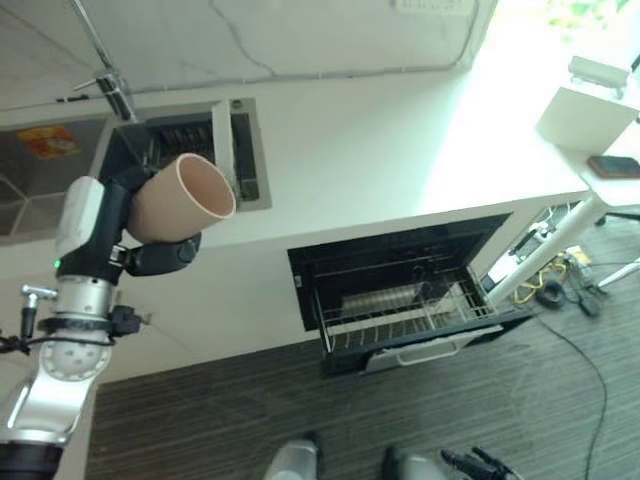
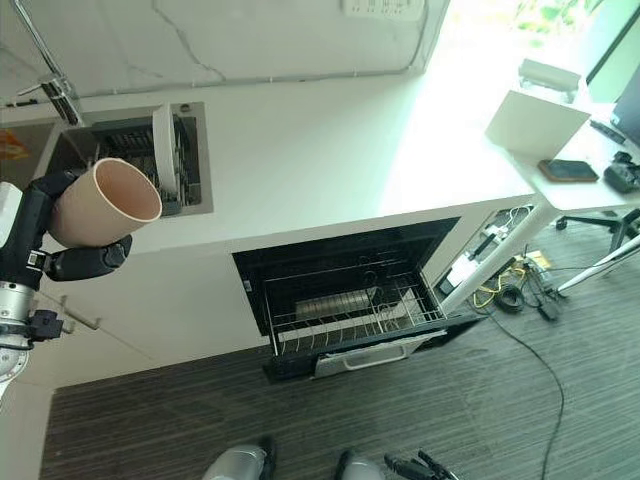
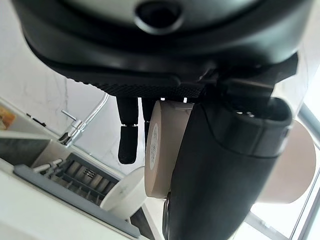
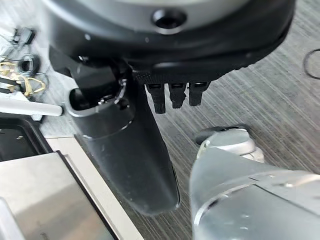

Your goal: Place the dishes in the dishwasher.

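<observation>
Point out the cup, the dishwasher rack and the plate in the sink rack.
cup (image 1: 175, 205), left eye view, on its tan side wall
dishwasher rack (image 1: 400, 325), left eye view, on its wire floor
plate (image 2: 164, 150), right eye view, on its white upright face

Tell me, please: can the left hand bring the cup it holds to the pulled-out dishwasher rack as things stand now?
Probably yes. The left hand is closed round the beige cup above the counter, and the wire rack is pulled out and looks empty, with nothing between them.

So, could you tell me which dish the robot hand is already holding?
The beige cup, gripped on its side in the left robot hand; the white plate stands upright in the sink rack.
</observation>
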Robot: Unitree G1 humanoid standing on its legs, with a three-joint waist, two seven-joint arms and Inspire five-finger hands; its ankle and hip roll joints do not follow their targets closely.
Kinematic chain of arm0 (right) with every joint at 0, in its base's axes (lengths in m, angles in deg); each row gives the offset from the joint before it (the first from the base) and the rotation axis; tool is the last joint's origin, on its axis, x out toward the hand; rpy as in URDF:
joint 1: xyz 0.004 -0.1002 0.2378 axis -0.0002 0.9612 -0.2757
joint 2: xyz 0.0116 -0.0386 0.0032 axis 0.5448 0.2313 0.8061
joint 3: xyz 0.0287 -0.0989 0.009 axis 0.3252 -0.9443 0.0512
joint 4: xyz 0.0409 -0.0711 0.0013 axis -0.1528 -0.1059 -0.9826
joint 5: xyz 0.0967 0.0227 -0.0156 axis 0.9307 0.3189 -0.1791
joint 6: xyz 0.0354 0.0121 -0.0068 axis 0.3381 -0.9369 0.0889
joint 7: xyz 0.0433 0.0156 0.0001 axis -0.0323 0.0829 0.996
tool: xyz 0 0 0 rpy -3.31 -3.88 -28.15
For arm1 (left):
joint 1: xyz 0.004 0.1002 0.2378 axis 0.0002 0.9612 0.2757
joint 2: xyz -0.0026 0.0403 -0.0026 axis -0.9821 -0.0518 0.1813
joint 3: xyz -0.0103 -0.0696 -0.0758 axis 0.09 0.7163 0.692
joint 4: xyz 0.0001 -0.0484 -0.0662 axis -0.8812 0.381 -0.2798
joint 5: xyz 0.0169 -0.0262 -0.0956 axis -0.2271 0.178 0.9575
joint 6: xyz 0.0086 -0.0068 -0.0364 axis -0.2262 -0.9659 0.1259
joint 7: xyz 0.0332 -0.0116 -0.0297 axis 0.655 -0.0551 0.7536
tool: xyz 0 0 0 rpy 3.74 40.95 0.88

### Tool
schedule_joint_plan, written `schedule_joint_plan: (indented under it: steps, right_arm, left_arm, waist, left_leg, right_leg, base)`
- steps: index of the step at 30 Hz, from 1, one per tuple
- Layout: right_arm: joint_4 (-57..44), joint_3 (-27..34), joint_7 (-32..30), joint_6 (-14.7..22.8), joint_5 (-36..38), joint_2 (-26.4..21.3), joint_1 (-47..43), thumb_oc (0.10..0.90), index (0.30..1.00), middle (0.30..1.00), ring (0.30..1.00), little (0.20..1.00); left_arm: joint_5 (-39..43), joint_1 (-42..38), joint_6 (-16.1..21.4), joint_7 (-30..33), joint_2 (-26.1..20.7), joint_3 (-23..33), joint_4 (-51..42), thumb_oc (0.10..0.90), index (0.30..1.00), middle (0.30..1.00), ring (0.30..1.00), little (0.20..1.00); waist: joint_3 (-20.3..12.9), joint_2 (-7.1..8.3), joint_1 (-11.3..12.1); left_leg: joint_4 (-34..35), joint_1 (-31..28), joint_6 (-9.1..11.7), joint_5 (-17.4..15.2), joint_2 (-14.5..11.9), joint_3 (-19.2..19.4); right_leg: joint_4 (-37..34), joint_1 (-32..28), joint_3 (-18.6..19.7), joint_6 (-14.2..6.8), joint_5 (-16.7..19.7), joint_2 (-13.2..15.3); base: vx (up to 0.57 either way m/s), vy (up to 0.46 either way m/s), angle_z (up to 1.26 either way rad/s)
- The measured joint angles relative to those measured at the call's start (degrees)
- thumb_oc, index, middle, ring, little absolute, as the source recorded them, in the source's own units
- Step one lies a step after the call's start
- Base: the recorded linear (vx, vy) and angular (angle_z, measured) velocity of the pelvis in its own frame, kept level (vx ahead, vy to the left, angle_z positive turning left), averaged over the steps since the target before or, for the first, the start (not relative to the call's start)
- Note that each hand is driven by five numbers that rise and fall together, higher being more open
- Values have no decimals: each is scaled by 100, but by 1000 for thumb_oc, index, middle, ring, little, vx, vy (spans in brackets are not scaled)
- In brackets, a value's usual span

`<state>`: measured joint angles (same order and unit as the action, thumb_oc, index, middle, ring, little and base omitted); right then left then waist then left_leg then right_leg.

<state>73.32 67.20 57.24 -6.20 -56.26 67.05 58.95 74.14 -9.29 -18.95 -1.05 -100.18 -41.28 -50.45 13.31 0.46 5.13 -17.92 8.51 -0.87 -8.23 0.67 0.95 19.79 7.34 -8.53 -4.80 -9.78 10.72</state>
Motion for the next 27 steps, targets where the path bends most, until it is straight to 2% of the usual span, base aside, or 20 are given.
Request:
schedule_joint_plan:
  steps: [4, 7, 8, 9, 10, 11, 12, 13, 14, 15, 16, 17, 19, 20, 21, 22, 23, 25, 26, 27]
  right_arm:
    - [-6, -39, 65, 14, -10, -17, 24, 800, 900, 900, 900, 900]
    - [-14, -217, 113, 49, -214, -123, -65, 800, 900, 900, 900, 900]
    - [-91, -243, 113, 49, -211, -225, -40, 800, 900, 900, 900, 900]
    - [-6, -229, 96, 65, -201, -299, 47, 800, 900, 900, 900, 900]
    - [-63, -203, 42, 96, -201, -311, 167, 800, 900, 900, 900, 900]
    - [-233, -96, -43, 152, -200, -289, 145, 800, 900, 900, 900, 900]
    - [-428, -82, -99, 181, -201, -304, 186, 800, 900, 900, 900, 900]
    - [-639, -52, -125, 185, -203, -281, 197, 800, 900, 900, 900, 900]
    - [-722, 41, -137, 236, -204, -197, -9, 800, 900, 900, 900, 900]
    - [-773, 40, -125, 328, -203, -116, -154, 800, 900, 900, 900, 900]
    - [-798, 33, -82, 367, -204, -80, -216, 800, 900, 900, 900, 900]
    - [-791, 26, -29, 422, -204, -97, -254, 800, 900, 900, 900, 900]
    - [-676, 123, -20, 450, -204, -148, -215, 800, 900, 900, 900, 900]
    - [-530, 186, 3, 449, -207, -152, -231, 800, 900, 900, 900, 900]
    - [-452, 184, 29, 429, -210, -151, -245, 800, 900, 900, 900, 900]
    - [-361, 189, 81, 413, -216, -144, -238, 800, 900, 900, 900, 900]
    - [-295, 188, 129, 412, -220, -117, -218, 800, 900, 900, 900, 900]
    - [-243, 147, 196, 306, -239, 51, -102, 800, 900, 900, 900, 900]
    - [-255, 153, 266, 264, -310, 135, -55, 800, 900, 900, 900, 900]
    - [-301, 148, 310, 234, -340, 183, -39, 800, 900, 900, 900, 900]
  left_arm:
    - [373, -20, -1, -145, 2, 2, -120, 400, 300, 300, 300, 300]
    - [376, -23, -7, -243, 226, -21, -326, 400, 300, 300, 300, 300]
    - [374, -275, -48, -319, 459, -188, -308, 400, 300, 300, 300, 300]
    - [375, -573, -55, -385, 754, -412, -329, 400, 300, 300, 300, 300]
    - [356, -838, -49, -453, 836, -592, -434, 400, 300, 300, 300, 300]
    - [331, -896, 1, -427, 983, -634, -589, 400, 300, 300, 300, 300]
    - [307, -813, 14, -371, 1066, -642, -715, 400, 300, 300, 300, 300]
    - [243, -702, 45, -346, 1052, -627, -884, 400, 300, 300, 300, 300]
    - [36, -691, 141, -353, 1012, -669, -860, 400, 300, 300, 300, 300]
    - [-141, -697, 192, -369, 904, -689, -791, 400, 300, 300, 300, 300]
    - [-191, -692, 272, -367, 816, -696, -693, 400, 300, 300, 300, 300]
    - [-194, -676, 309, -345, 825, -694, -633, 400, 300, 300, 300, 300]
    - [-308, -555, 291, -329, 819, -694, -626, 400, 300, 300, 300, 300]
    - [-368, -540, 224, -321, 810, -694, -602, 400, 300, 300, 300, 300]
    - [-373, -540, 212, -273, 782, -693, -535, 400, 300, 300, 300, 300]
    - [-376, -564, 203, -188, 748, -705, -404, 400, 300, 300, 300, 300]
    - [-390, -606, 153, -139, 730, -733, -322, 400, 300, 300, 300, 300]
    - [-402, -570, 134, -30, 546, -706, -223, 400, 300, 300, 300, 300]
    - [-401, -464, 106, 41, 428, -618, -246, 400, 300, 300, 300, 300]
    - [-405, -258, 114, 56, 360, -428, -321, 400, 300, 300, 300, 300]
  waist:
    - [-25, -118, -23]
    - [-61, -190, -20]
    - [-64, -288, 1]
    - [-60, -328, -56]
    - [-55, -300, -157]
    - [-20, -240, -68]
    - [-83, -369, -81]
    - [-48, -457, -183]
    - [96, -373, -174]
    - [178, -338, -249]
    - [185, -261, -276]
    - [175, -188, -273]
    - [151, -111, -194]
    - [122, -35, -157]
    - [137, -26, -152]
    - [126, 61, -170]
    - [133, 72, -210]
    - [123, 103, -103]
    - [107, 130, -38]
    - [108, 128, -5]
  left_leg:
    - [481, -242, 120, 277, -45, -115]
    - [738, -395, 274, 434, -170, -211]
    - [856, -355, 349, 594, -134, -259]
    - [1143, -348, 397, 1052, -59, -110]
    - [1546, -366, 294, 1540, 3, 532]
    - [884, -362, -53, 830, 56, 1389]
    - [748, -488, -84, 539, 27, 1471]
    - [966, -666, -292, 397, -44, 1369]
    - [776, -664, -302, 419, -121, 1227]
    - [552, -615, -294, 230, -272, 1074]
    - [460, -537, -191, 162, -323, 995]
    - [410, -460, -157, 184, -326, 988]
    - [451, -416, 3, 226, -340, 989]
    - [442, -366, 42, 250, -292, 935]
    - [376, -315, 56, 259, -238, 879]
    - [180, -217, 75, 200, -175, 808]
    - [-30, -109, 74, 140, -175, 702]
    - [-176, 1, 378, 119, -405, 491]
    - [-187, 45, 536, 143, -620, 447]
    - [-167, 54, 710, 172, -861, 377]
  right_leg:
    - [-31, -76, -87, 8, -7, -66]
    - [175, -65, -218, 176, -158, -170]
    - [269, -122, -369, 182, -216, -236]
    - [197, -257, -618, 251, -293, -184]
    - [17, -307, -836, 410, -250, -124]
    - [5, -363, -1093, 512, -268, -70]
    - [-72, -440, -1209, 498, -238, -205]
    - [-39, -530, -1323, 463, -209, -394]
    - [786, -215, -1197, 130, -104, -276]
    - [1568, 143, -1024, -200, 111, -228]
    - [2005, 315, -765, -354, 111, -186]
    - [2216, 451, -512, -366, 36, -39]
    - [1365, 372, -415, -314, -27, 474]
    - [460, 182, -296, -442, 76, 800]
    - [36, 131, -108, -642, 199, 1058]
    - [-32, 208, 354, -837, 304, 1387]
    - [-149, 164, 780, -859, 358, 1533]
    - [-137, 128, 653, -862, 442, 1462]
    - [-45, 113, 517, -781, 385, 1259]
    - [-103, 54, 423, -882, 497, 998]
  base:
    - [51, -101, 11]
    - [-2, -105, 23]
    - [-128, -120, 103]
    - [-139, 33, 187]
    - [-110, 77, 199]
    - [-66, 71, 149]
    - [-68, -53, 80]
    - [-79, -116, 36]
    - [-60, -266, 28]
    - [-25, -353, 17]
    - [45, -509, 34]
    - [101, -516, 38]
    - [129, -587, 26]
    - [156, -621, 14]
    - [138, -495, 20]
    - [145, -505, 33]
    - [126, -618, 38]
    - [118, -708, 29]
    - [92, -623, 7]
    - [81, -614, 10]
